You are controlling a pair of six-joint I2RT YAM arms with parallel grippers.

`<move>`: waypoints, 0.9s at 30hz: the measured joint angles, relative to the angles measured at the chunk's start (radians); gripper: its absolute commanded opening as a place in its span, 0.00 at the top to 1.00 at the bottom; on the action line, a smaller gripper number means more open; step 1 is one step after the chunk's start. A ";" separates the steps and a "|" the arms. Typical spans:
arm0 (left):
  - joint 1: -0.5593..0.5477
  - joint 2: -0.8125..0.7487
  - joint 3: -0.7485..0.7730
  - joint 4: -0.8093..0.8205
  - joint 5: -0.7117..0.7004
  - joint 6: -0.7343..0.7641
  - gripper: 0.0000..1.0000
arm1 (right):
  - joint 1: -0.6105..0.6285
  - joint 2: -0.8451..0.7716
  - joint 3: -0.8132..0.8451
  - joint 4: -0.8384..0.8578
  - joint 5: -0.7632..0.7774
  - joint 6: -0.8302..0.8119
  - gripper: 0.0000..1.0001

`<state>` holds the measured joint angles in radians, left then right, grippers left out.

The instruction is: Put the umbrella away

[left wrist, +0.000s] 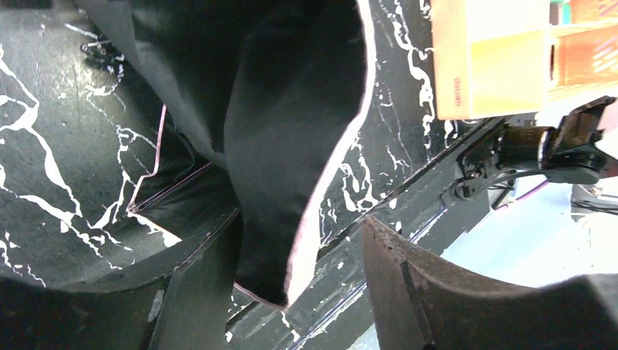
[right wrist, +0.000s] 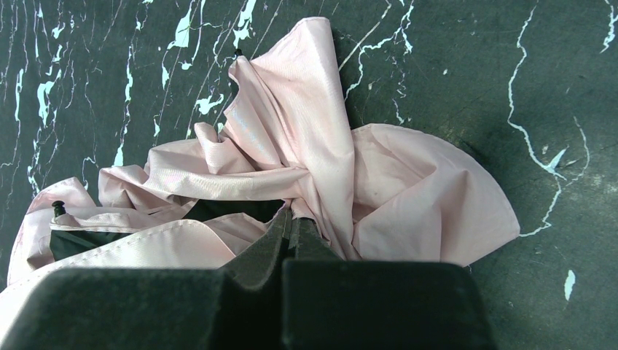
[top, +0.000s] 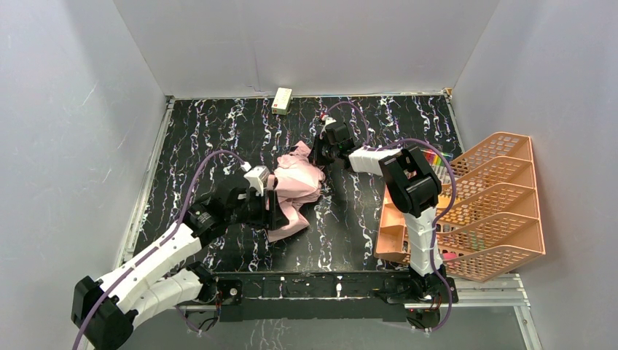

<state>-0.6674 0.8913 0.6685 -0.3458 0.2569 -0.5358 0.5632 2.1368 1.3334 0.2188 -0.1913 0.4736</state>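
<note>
Item: umbrella (top: 295,191), lying crumpled on the bench (top: 350,219) between your arms, with your left fingers (left wrist: 437,292) standing apart astride a hanging black fold and your right fingers (right wrist: 291,240) pinching shut on pink fabric just ahead.

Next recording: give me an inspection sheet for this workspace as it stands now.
Surface: black, white-veined table; no spills seen.
Job's things: umbrella crumpled mid-table, pink side up, not yet put away.
Clutter: cream box at the far edge; orange rack on the right.
Grippers: left claw open, a black fabric flap hanging between its fingers; right claw shut on the umbrella's pink cloth.
Cables: purple cables loop along both arms.
Surroundings: plain grey walls on three sides.
</note>
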 measured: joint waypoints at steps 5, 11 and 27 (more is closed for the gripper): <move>-0.023 -0.001 -0.030 -0.005 -0.055 -0.024 0.67 | 0.000 0.001 0.000 0.000 -0.002 0.000 1.00; -0.040 -0.037 -0.040 0.007 -0.099 -0.043 0.91 | 0.000 0.005 0.005 0.000 -0.008 0.000 1.00; -0.068 0.043 0.196 0.093 0.031 0.067 1.00 | -0.001 0.014 0.014 0.003 -0.032 -0.005 1.00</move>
<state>-0.7353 0.9340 0.8650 -0.2523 0.2878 -0.4686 0.5621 2.1513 1.3476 0.2222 -0.2234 0.4683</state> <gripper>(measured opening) 0.007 0.013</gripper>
